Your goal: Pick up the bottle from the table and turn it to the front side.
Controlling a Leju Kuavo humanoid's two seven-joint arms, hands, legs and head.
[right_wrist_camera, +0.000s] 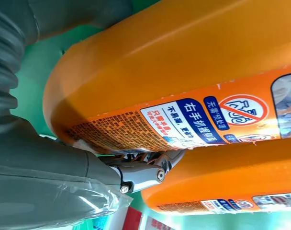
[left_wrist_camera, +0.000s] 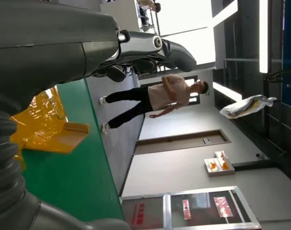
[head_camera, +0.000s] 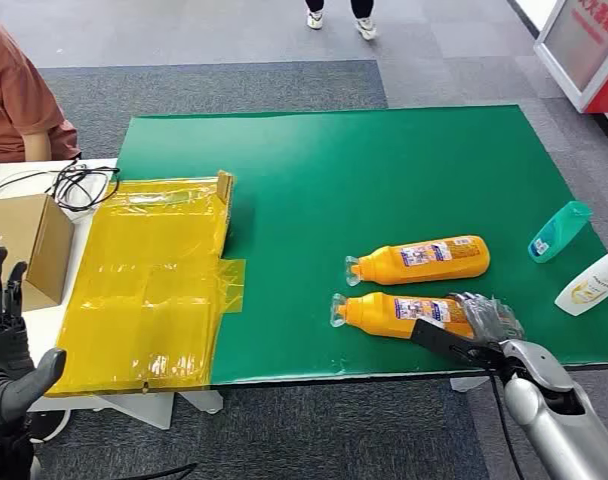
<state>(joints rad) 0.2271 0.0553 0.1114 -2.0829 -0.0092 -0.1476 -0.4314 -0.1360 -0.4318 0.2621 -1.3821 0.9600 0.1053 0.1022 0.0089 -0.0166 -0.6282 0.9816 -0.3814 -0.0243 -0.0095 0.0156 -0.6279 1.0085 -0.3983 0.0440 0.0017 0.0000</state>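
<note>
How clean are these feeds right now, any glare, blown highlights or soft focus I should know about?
Head view: even light, sharp, mild sheen on the yellow film. Left wrist view: windows and ceiling strip lights blown out white, left hand dark against them. Right wrist view: very close on the orange bottle, broad soft highlights along its body, label print still readable.

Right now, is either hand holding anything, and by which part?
The right hand is at the base end of the nearer orange bottle, but a closed grip cannot be told. The left hand holds nothing.

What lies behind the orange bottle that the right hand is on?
Behind the near orange bottle, farther up the green mat, lies a second orange bottle, apart from it. The right hand covers the near bottle's base end.
</note>
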